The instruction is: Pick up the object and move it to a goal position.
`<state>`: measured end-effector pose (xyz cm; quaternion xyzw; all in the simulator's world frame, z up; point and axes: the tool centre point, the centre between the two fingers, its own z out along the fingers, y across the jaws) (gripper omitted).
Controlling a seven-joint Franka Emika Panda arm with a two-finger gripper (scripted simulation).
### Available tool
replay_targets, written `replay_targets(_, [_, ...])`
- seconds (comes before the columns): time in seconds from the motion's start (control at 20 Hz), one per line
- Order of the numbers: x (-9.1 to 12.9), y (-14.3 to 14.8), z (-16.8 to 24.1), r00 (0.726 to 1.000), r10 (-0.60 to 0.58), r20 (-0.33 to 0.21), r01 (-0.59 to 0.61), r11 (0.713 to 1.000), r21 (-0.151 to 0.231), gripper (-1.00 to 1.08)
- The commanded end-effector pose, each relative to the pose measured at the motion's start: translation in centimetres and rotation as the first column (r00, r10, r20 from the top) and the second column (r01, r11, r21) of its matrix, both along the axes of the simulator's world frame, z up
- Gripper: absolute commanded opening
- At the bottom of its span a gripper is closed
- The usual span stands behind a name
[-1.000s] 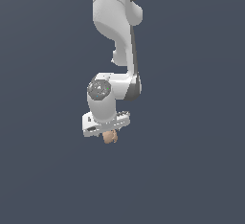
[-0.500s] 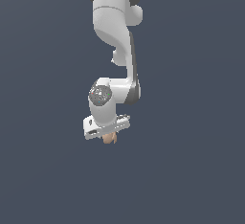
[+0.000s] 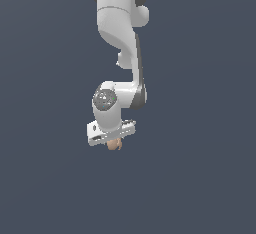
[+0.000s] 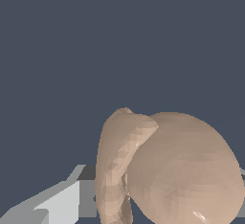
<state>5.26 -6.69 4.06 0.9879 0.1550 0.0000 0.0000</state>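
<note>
The object (image 3: 114, 145) is a small tan-peach lumpy thing. In the exterior view it pokes out just under the white hand of the arm, in mid-air. My gripper (image 3: 114, 144) is shut on it; the fingers are mostly hidden behind the hand. In the wrist view the object (image 4: 172, 170) fills the near part of the picture, with a curved groove down its side, and one grey finger (image 4: 52, 204) shows beside it. My gripper (image 4: 158, 204) holds it close to the camera.
The white arm (image 3: 120, 38) comes down from above in the exterior view. Behind everything is a plain dark grey-blue background (image 3: 200, 128) with no other object in sight.
The hand and the held object have moved slightly down in the exterior view. The grip on the object is unchanged.
</note>
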Motion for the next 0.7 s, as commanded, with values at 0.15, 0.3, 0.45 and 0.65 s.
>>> replay_targets(0.15, [-0.3, 0.9, 0.1, 1.0, 0.0, 0.0, 0.0, 1.0, 0.0, -1.0])
replay_targets(0.3, [-0.7, 2.3, 0.2, 1.0, 0.0, 0.0, 0.0, 1.0, 0.0, -1.0])
replay_targets(0.45, [-1.3, 4.5, 0.5, 1.0, 0.0, 0.0, 0.0, 1.0, 0.0, -1.0])
replay_targets(0.65, [-2.5, 8.6, 0.9, 1.0, 0.0, 0.0, 0.0, 1.0, 0.0, -1.0])
